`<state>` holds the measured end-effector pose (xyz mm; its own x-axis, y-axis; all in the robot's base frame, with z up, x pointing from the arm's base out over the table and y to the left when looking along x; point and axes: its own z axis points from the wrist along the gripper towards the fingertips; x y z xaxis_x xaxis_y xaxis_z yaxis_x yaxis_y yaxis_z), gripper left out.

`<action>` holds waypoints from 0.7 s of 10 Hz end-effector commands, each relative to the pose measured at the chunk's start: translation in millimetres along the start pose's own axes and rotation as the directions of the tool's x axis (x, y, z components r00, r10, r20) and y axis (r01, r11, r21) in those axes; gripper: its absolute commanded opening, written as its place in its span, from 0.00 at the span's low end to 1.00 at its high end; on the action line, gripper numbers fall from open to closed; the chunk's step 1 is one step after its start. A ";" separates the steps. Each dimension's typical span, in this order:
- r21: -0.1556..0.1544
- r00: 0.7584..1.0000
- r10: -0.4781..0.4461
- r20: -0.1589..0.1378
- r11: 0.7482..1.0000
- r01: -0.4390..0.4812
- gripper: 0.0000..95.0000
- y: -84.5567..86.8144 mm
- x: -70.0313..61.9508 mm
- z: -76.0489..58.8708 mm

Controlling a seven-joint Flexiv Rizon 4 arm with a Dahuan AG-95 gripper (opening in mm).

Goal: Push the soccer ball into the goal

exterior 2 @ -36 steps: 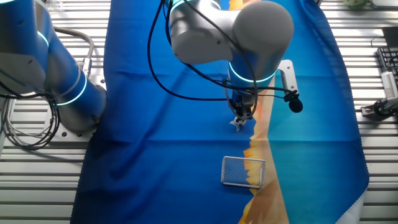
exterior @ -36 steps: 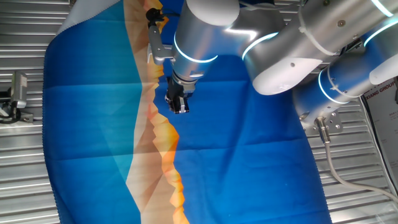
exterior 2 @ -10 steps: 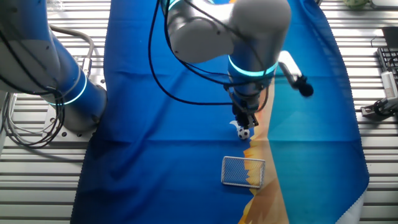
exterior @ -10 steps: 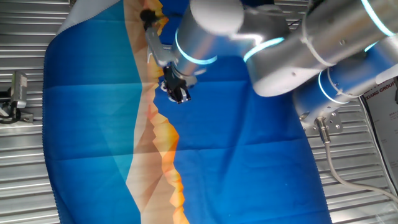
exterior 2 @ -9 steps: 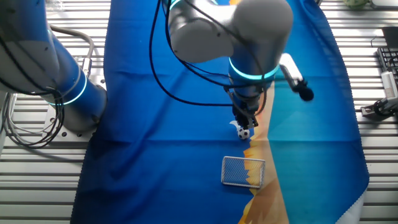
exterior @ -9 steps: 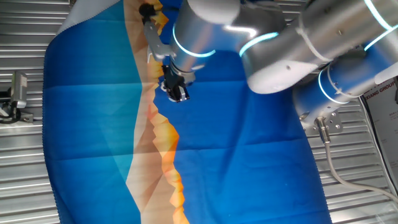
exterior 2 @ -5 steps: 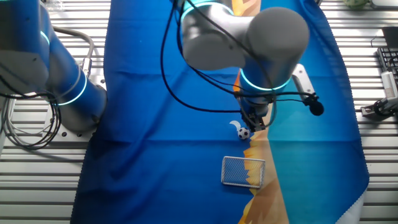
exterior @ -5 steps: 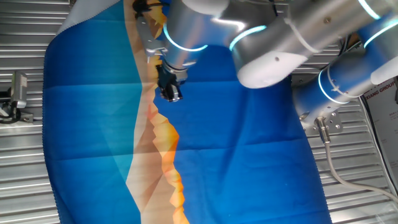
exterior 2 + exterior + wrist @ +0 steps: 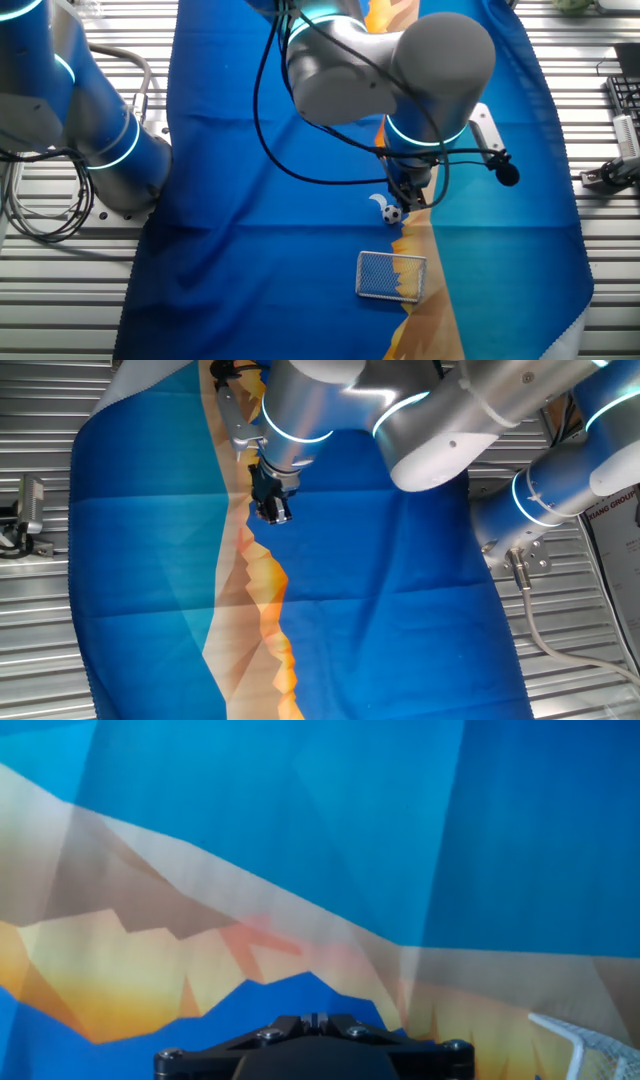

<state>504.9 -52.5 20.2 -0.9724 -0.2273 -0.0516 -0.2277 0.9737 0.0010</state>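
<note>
Cloth [image 9: 250, 250], blue with an orange mountain print, covered the table. The soccer ball [image 9: 392, 213] sat just left of my gripper [image 9: 414, 200], whose jaws looked closed. Nearer lay the goal [image 9: 391, 276], nothing between ball and net.

Tiny white ball [image 9: 392, 213] with black patches, resting on the blue cloth [image 9: 250, 250] near its middle. Goal [image 9: 391, 276], a pale rectangular frame with fine mesh, lying nearer the cloth's bottom edge, apart from ball; its corner [image 9: 585, 1040] visible in hand view.
</note>
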 end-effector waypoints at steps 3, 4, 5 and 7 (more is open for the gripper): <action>-0.077 0.982 0.191 0.001 0.979 -0.190 0.00 -7.7 5.8 -5.8; -0.106 0.973 0.232 -0.002 0.967 -0.231 0.00 -10.0 7.7 -7.7; -0.126 0.966 0.257 -0.004 0.959 -0.255 0.00 -12.4 9.1 -9.4; -0.128 0.966 0.260 0.000 0.958 -0.258 0.00 -12.7 8.8 -9.0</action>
<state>499.1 -66.7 29.5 -0.9988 0.0074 -0.0487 0.0012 0.9920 0.1265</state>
